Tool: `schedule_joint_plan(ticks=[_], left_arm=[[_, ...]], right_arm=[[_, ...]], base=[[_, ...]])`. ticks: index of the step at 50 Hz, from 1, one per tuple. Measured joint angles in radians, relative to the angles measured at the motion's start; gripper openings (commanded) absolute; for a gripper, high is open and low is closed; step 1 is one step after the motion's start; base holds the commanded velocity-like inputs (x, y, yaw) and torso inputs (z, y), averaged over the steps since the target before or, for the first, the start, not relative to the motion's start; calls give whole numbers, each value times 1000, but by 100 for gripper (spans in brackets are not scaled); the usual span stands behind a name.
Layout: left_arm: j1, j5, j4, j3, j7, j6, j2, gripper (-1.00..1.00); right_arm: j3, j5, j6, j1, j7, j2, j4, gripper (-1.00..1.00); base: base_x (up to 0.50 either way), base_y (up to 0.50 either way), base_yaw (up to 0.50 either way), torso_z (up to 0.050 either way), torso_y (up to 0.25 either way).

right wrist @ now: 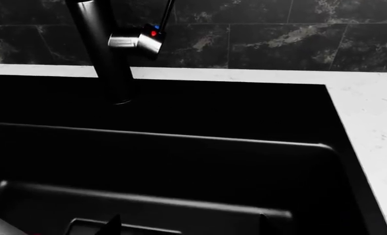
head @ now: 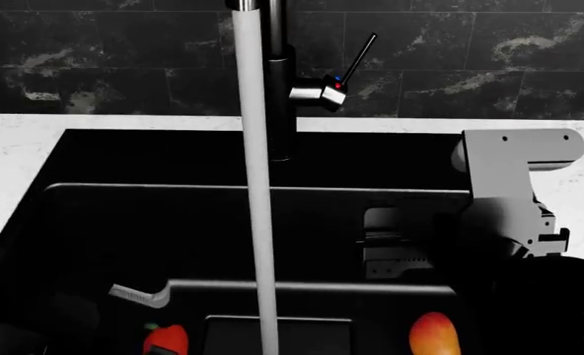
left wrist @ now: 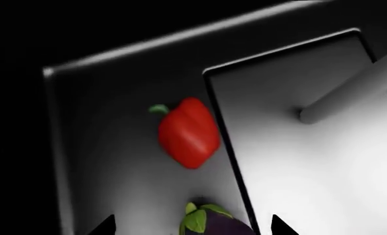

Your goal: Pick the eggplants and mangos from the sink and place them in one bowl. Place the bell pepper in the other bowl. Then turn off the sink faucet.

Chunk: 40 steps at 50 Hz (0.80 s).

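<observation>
In the left wrist view my left gripper (left wrist: pixel 193 228) hangs open over the black sink (left wrist: pixel 115 88). An eggplant (left wrist: pixel 223 226), dark purple with a green cap, lies between its spread fingertips (left wrist: pixel 106 226) without touching them. Beyond it the red bell pepper (left wrist: pixel 189 132) lies on the sink floor beside the recessed drain plate (left wrist: pixel 311 156). From the head, the bell pepper (head: pixel 165 341) and a mango (head: pixel 434 334) show at the frame's lower edge. Water (head: pixel 260 222) runs from the sink faucet (head: pixel 277 81). My right gripper (right wrist: pixel 188 226) is open and holds nothing. No bowl is in view.
The faucet lever (head: pixel 333 87), with red and blue dots, sticks out to the right of the tube. White stone counter (head: pixel 16 148) surrounds the sink, with dark tiles behind. My right arm (head: pixel 514 185) reaches over the sink's right side. A stepped ledge (right wrist: pixel 180 142) runs inside the basin.
</observation>
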State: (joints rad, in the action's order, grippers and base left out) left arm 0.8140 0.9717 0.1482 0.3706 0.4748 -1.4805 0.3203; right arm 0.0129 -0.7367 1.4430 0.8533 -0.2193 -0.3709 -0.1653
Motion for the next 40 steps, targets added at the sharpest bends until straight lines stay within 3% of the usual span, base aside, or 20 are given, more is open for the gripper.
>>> schedule_joint_plan(ticks=[40], left_arm=[[-35, 67, 162, 70, -5, 27, -2, 100]], right_arm=[[7, -30, -24, -34, -26, -11, 5, 100]], base=[[0, 0, 0, 0, 0]])
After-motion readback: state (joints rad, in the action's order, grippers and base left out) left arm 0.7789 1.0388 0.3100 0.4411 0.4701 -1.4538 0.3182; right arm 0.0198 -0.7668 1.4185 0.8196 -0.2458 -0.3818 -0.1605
